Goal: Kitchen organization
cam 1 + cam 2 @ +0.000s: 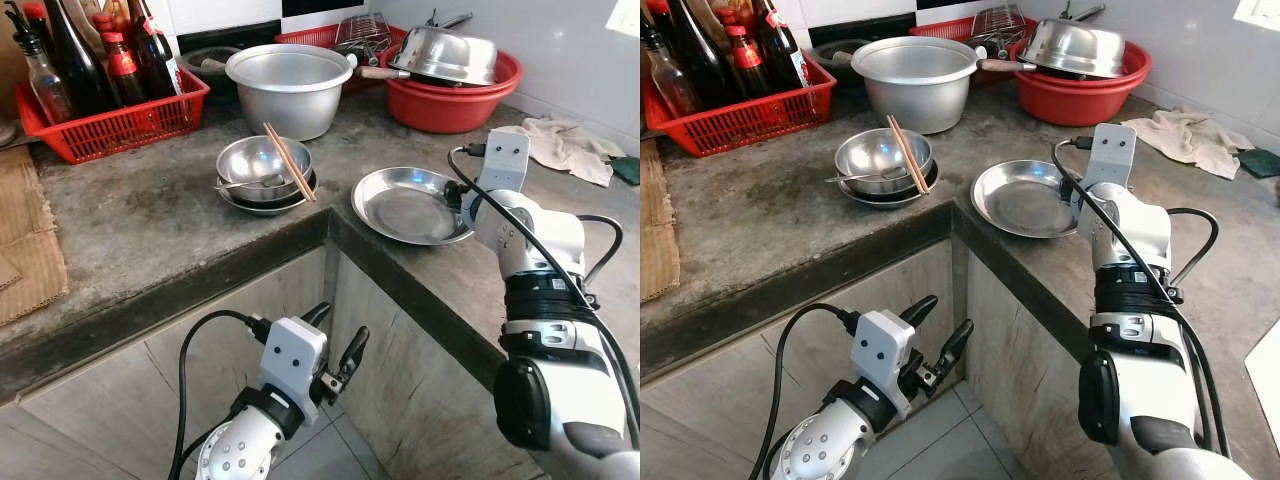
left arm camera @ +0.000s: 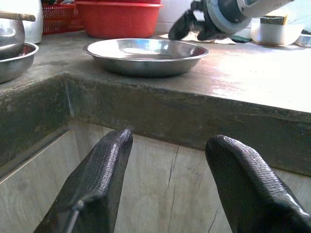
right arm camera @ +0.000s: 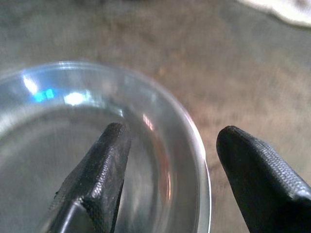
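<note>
Right end effector poised over the rim of the steel plate, fingers spread, one inside the rim and one outside.

Plate lying flat on the concrete bench, near the inner corner, just right of the stacked steel bowls with chopsticks across them; best done by lowering until the rim sits deep between the fingers, then pinching squarely on the thin lip; advisable to lift level, since a shallow polished plate looks likely to slip or pivot; worth clearing the bowls on the way; left end effector released too, hanging low before the cabinet front, below the bench edge; labels on the bottles in the red basket too small to read; no other writing legible.
</note>
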Controlling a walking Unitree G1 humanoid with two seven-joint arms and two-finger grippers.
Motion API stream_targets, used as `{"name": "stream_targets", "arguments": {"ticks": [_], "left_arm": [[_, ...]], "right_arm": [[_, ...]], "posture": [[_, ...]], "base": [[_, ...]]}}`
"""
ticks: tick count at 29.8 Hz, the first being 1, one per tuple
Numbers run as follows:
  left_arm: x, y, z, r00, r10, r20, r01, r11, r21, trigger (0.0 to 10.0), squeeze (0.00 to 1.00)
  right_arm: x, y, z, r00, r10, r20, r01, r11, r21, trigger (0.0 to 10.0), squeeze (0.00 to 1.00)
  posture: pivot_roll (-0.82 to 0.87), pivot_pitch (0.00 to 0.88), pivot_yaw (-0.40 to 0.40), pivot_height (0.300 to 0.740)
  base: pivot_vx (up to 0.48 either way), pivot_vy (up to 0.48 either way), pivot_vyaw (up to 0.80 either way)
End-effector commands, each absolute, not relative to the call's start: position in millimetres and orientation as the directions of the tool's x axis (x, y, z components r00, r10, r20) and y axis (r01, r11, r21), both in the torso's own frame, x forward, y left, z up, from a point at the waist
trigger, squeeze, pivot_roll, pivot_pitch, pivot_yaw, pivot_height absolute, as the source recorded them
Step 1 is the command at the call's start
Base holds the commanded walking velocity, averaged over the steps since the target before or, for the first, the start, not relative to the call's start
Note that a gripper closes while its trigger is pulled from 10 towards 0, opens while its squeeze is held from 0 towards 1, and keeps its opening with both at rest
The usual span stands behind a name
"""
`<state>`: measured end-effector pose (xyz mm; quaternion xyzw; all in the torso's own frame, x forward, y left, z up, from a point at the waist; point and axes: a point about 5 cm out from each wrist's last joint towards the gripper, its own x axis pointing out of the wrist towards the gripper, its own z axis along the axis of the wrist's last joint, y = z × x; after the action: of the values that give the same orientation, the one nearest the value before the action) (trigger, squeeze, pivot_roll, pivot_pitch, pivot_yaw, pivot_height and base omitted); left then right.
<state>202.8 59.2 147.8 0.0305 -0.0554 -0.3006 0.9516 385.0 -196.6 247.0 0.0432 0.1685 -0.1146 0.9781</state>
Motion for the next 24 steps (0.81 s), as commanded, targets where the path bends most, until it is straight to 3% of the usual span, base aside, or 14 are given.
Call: {"name": "stream_targets", "arguments": {"ticks": [1,12,13,14,15,24], "left_arm": [[201.6,60.0,151.7,0.814,-0.573,0.099,0.565,0.819,0.097,10.0,0.0],[199.8,55.9,157.5,0.793,-0.591,0.15,0.585,0.807,0.083,10.0,0.0],[199.6,55.7,157.5,0.792,-0.592,0.151,0.587,0.806,0.08,10.0,0.0],[199.6,55.6,157.2,0.791,-0.593,0.15,0.588,0.805,0.079,10.0,0.0],[199.5,55.8,156.9,0.79,-0.594,0.15,0.589,0.804,0.08,10.0,0.0],[200.2,56.3,154.4,0.792,-0.594,0.143,0.588,0.804,0.085,10.0,0.0]], "right_arm": [[383.6,-195.5,237.8,0.896,-0.202,-0.395,0.234,0.972,0.034,10.0,0.0],[382.3,-188.1,224.9,0.86,-0.125,-0.495,0.214,0.969,0.127,10.0,0.0],[382.1,-188.3,223.5,0.856,-0.121,-0.503,0.219,0.966,0.139,6.9,0.0],[381.9,-188.9,222.7,0.853,-0.123,-0.507,0.223,0.964,0.142,2.8,0.0],[381.6,-190.2,221.3,0.849,-0.127,-0.513,0.234,0.96,0.151,0.0,0.0],[379.4,-192.7,216.0,0.829,-0.119,-0.546,0.287,0.929,0.234,0.0,0.0]], "posture": [[0.16,0.124,-0.059,0.74],[0.17,0.104,-0.061,0.74],[0.17,0.104,-0.061,0.74],[0.17,0.104,-0.061,0.74],[0.16,0.102,-0.059,0.74],[0.16,0.091,-0.058,0.74]], "base": [[0.0,0.0,0.0],[0.0,0.0,0.0],[0.0,0.0,0.0],[0.0,0.0,0.0],[0.0,0.0,0.0],[0.0,0.0,0.0]]}}
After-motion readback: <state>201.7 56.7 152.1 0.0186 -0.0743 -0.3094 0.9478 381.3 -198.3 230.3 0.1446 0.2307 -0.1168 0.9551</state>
